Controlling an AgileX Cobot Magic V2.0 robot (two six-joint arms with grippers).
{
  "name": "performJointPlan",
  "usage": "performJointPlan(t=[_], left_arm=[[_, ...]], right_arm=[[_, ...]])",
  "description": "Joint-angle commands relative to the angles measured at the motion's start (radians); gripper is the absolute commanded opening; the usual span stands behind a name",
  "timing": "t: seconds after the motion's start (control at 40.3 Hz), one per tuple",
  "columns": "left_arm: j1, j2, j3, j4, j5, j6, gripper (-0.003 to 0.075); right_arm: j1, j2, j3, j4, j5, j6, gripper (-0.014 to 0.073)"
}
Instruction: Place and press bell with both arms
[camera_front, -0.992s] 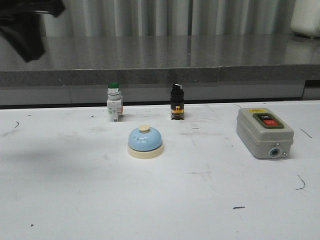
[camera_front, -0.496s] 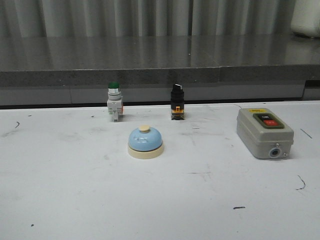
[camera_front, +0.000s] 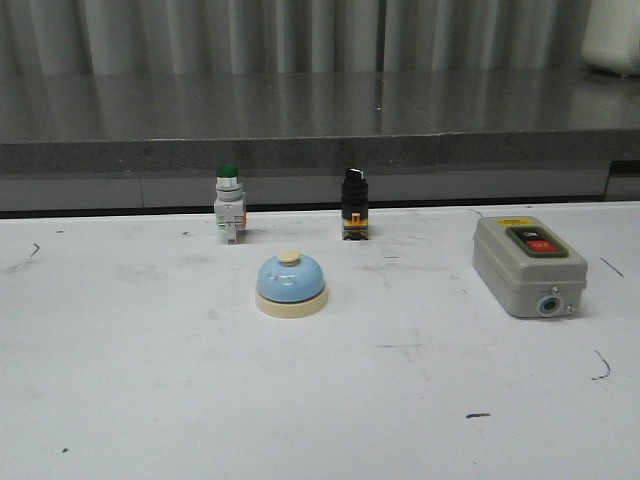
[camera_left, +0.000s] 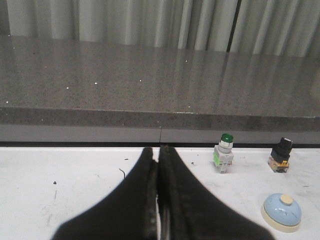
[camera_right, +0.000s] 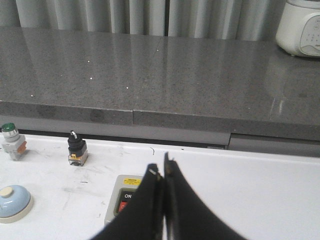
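Bell (camera_front: 290, 284): upright on the white desk (camera_front: 150, 400), near the middle in the front view; light-blue dome, cream base, cream knob on top; touched by nothing.
Left tool (camera_left: 158, 155): fingers pressed together, gripping nothing; raised over the desk, well apart from the bell (camera_left: 282, 212).
Right tool (camera_right: 162, 171): fingers closed against each other, empty; above the near edge of the grey box (camera_right: 125, 200), well apart from the bell (camera_right: 14, 201).
Arms: outside the front view; only the dark finger shapes seen from the wrist cameras.
Green-capped pushbutton (camera_front: 228, 203): behind the bell and a little to the left, standing upright, near but not touching.
Black selector switch (camera_front: 354, 204): behind the bell and to the right, upright, on a yellow base.
Grey box (camera_front: 528, 264): far right on the desk, red and green buttons on top, well apart from the bell.
Path to the bell: open from above and from the front; the two switches only behind it.
Backdrop: grey stone counter (camera_front: 320, 115) beyond the desk, pleated curtain behind, a white appliance (camera_right: 300, 27) on the counter at right.
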Motion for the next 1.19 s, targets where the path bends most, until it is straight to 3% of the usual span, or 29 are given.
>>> performJointPlan(t=[0.0, 0.421, 0.744, 1.165], left_arm=[[0.002, -0.036, -0.008, -0.019, -0.08, -0.009, -0.002], [0.002, -0.048, -0.004, -0.019, -0.082, -0.009, -0.002], [0.002, -0.048, -0.004, -0.019, -0.083, -0.009, -0.002], [0.002, -0.048, -0.004, -0.019, -0.083, -0.009, -0.002]], right_arm=[[-0.006, 0.015, -0.035, 0.004, -0.076, -0.003, -0.0059], [-0.006, 0.03, -0.034, 0.016, -0.099, -0.003, -0.0059], [0.016, 0.492, -0.156, 0.016, -0.108, -0.003, -0.0059], [0.378, 1.06, -0.479, 0.065, -0.15, -0.003, -0.0059]])
